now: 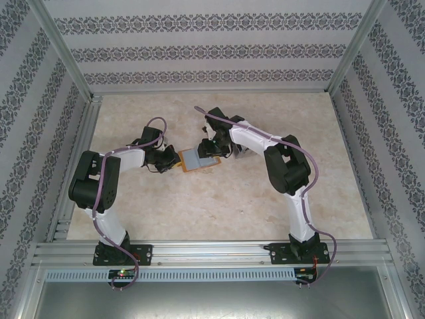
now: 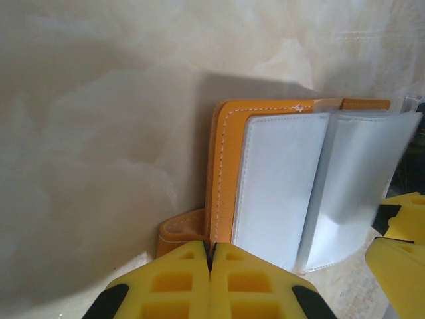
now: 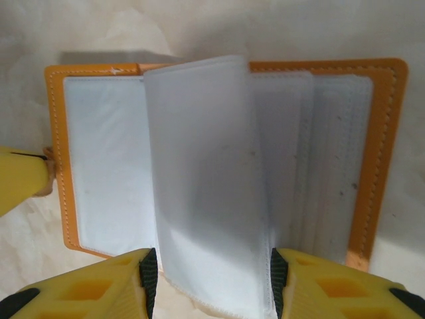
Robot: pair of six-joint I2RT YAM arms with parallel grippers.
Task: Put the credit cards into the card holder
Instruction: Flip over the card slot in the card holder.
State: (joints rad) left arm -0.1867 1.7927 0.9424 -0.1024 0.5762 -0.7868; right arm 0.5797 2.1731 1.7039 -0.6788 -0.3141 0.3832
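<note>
Orange-tan leather-like folding card holder, pale stitching along its edge. Milky translucent plastic sleeves inside. Left gripper and right gripper: yellow, black pads. Beige marbled tabletop. White walls, 3 dark floral bands on the far one.

The card holder is seen lying open on the pale marbled table, its orange-tan stitched cover framing a stack of clear plastic sleeves. One sleeve leaf is partly raised at a slant from the spine. It is between the yellow fingers of the right gripper, with its side edges met by the black pads. Whether it is clamped cannot be told. At the left edge, the left gripper's yellow finger is seen just beside the cover.
</note>
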